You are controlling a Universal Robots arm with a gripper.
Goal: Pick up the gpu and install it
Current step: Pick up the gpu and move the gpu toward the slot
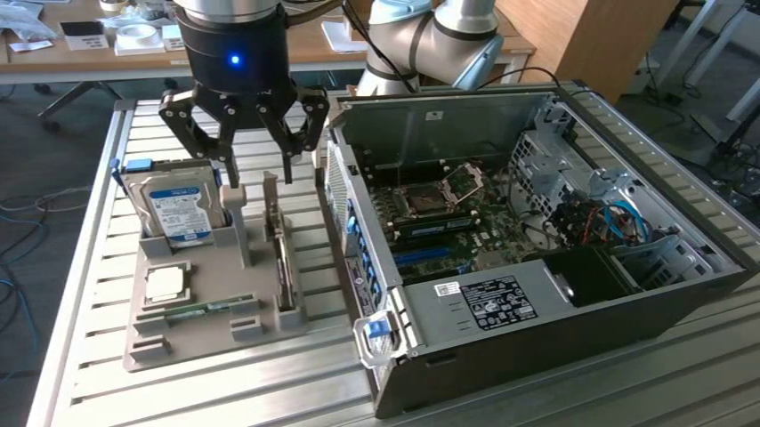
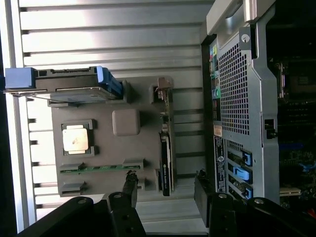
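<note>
Station observed from above. The slatted aluminium table (image 1: 107,382) carries a matte grey moulded holder (image 1: 196,347). At three o'clock from it in the exterior view lies an open computer case (image 1: 535,356) of black and grey sheet steel, on its side, with the green motherboard (image 1: 440,222) exposed. The gpu (image 1: 283,258) stands on its long edge in a slot along the holder's three o'clock side. It is a thin, flat, dark rectangle with a tan metal bracket at its twelve o'clock end, and it is not installed. The gripper (image 1: 258,173) is black with jointed linkage fingers (image 1: 226,165) and hangs over the holder's twelve o'clock end. Its jaws are spread wide and hold nothing, and no contact with the card is visible. In the wrist view the gpu (image 2: 166,158) shows edge-on, in line with the gap of the gripper (image 2: 165,190). At nine o'clock from the card, a silver hard drive (image 1: 178,209) with a blue-white label stands upright in blue rails. A square metal-lidded processor (image 1: 166,283) lies flat in a recess at six o'clock from the drive. A slim green RAM stick (image 1: 196,309) lies at six o'clock from the processor.
</note>
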